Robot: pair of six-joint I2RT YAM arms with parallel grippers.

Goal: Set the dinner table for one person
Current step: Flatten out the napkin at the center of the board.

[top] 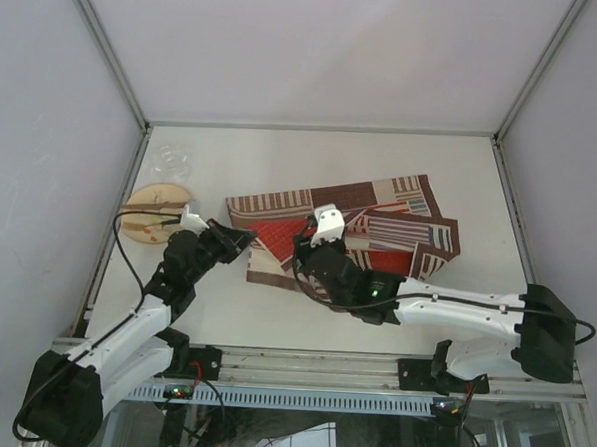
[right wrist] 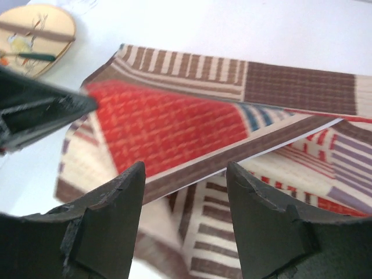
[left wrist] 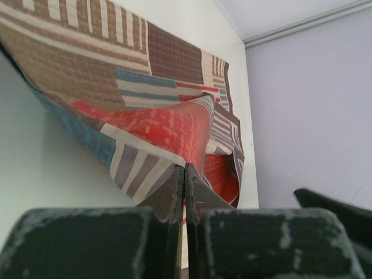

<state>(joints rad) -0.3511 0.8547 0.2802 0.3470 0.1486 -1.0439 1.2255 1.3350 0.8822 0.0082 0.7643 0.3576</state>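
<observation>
Placemat (top: 358,227), folded over itself at the centre of the desk (top: 282,163) that fills the view, pinched at its left edge by the closed left gripper (left wrist: 185,174), right gripper (right wrist: 185,171) open and empty above; one-sided pulling could drag, not flatten, it.

The folded placemat (top: 390,203) hides its own underside, and in the top view the right arm (top: 444,306) covers its near middle part. In the left wrist view its pinched edge disappears inside the left gripper (left wrist: 185,177) (the cloth also runs off the top and left edges). The thin things on the round wooden plate (top: 157,214) are too small to name. The right wrist view cuts this plate at its corner.
</observation>
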